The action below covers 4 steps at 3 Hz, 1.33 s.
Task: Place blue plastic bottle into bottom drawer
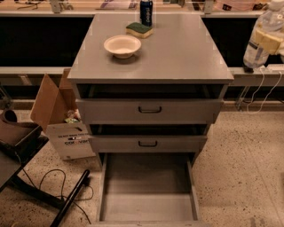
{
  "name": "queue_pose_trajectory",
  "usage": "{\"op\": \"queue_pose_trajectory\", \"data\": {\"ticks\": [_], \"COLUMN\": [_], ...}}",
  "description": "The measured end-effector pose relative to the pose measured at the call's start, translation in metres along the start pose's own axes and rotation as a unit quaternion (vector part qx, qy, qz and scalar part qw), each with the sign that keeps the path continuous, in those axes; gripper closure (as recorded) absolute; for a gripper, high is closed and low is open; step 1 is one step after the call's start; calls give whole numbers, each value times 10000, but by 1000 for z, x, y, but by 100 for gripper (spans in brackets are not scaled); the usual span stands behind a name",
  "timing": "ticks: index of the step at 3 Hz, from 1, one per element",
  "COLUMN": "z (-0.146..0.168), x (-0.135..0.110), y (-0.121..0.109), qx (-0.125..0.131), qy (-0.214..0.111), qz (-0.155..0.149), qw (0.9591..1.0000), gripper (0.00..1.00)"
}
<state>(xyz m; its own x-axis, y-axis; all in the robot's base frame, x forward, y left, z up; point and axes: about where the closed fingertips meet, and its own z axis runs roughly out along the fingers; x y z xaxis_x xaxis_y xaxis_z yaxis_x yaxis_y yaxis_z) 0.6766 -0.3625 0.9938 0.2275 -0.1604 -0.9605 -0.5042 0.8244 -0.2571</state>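
Observation:
The blue plastic bottle point(262, 42), clear with a pale label, hangs at the right edge of the camera view, beside and to the right of the cabinet top point(177, 53). My gripper point(271, 39) is shut on its middle with yellowish fingers point(267, 41); its upper part is cut off by the frame edge. The bottom drawer point(146, 188) is pulled far out at the bottom centre, with its plain grey floor bare. It lies well below and to the left of the bottle.
A white bowl point(122, 45), a green-yellow sponge point(139, 29) and a dark blue can point(146, 11) stand on the cabinet top. The two upper drawers point(150, 110) are slightly open. An open cardboard box point(57, 117), cables and a black pole point(71, 197) lie on the floor at left.

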Motion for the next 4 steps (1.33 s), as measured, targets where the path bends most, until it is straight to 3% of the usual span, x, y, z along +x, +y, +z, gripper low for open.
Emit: {"op": "queue_pose_trajectory", "data": {"ticks": [2,3,4], "z": [2,-7,-44], "x": [3,12,33], "y": [13,40,96], "qx": [-182,-318,-814], "qy": [-59,-229,-442], "qz": [34,55,-24], "qw": [9998,9992,9957], "gripper": [100,100,100]}}
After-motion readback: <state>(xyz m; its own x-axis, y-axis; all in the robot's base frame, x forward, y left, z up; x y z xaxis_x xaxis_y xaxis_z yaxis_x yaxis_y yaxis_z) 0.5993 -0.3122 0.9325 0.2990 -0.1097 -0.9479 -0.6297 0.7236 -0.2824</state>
